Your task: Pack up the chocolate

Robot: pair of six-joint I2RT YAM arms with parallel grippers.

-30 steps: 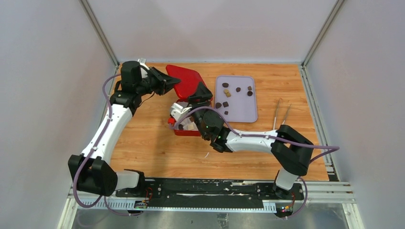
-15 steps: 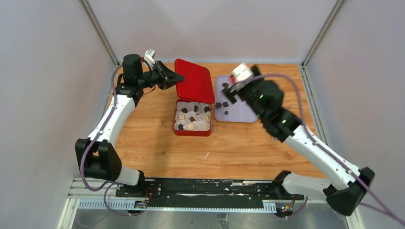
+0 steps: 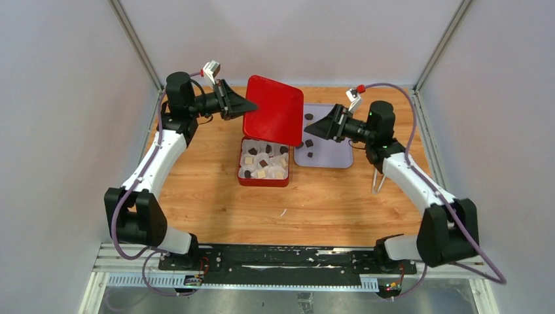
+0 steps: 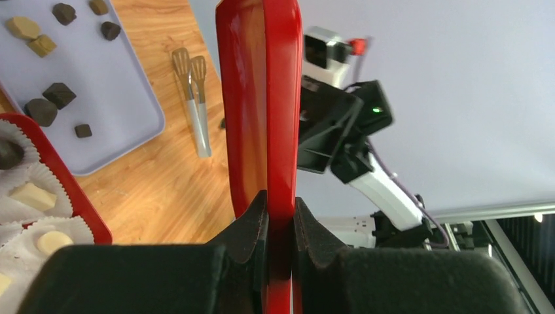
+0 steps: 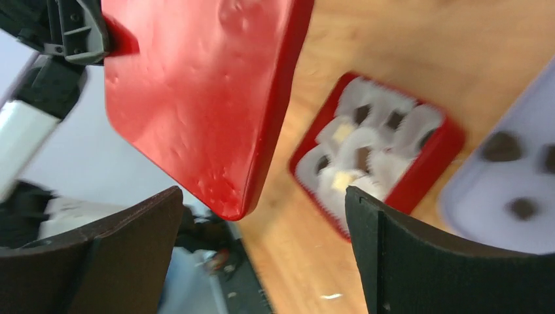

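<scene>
Left wrist — lid (image 4: 262,98) edge-on, lengthwise from tool (image 4: 280,210)

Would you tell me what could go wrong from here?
1. The left gripper pinches the red lid only by one edge, raised above the red box; it may tilt or slip.
2. The open right gripper hovers near the lid's far edge and could knock it.
3. Several chocolate pieces lie on the purple tray; closing now would leave them unpacked.
</scene>
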